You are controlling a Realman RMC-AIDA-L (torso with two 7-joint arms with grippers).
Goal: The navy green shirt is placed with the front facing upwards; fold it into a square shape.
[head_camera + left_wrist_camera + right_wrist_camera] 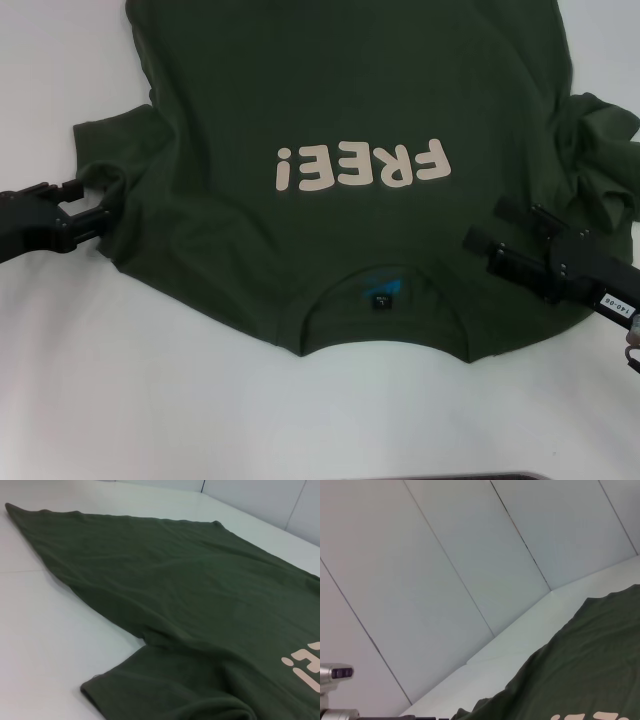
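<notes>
Dark olive-green short-sleeved cotton T-shirt (330, 130) lay spread flat, front up, on the white table (150, 400), round collar nearest the robot and hem running off the far edge of the head view. Cream block lettering "FREE!" (362, 166) sat across the chest, reading upside down from the head camera. Small black neck label (380, 297) inside the collar, with a bit of blue beside it; text on it too small to read. White tag on the right arm read "140-06" (620, 303).

Left gripper (104, 203) was at the shirt's left sleeve, black fingers part open around a bunched fold of the sleeve cloth. Right gripper (515, 235) sat over the shirt's right shoulder area, fingers apart with nothing between them, tips touching the fabric or above it; cannot tell which. Right sleeve (600, 150) was crumpled just beyond it.

Left wrist view showed the shirt body, one sleeve and part of the lettering; right wrist view showed a shirt edge and white wall panels (445, 570).
</notes>
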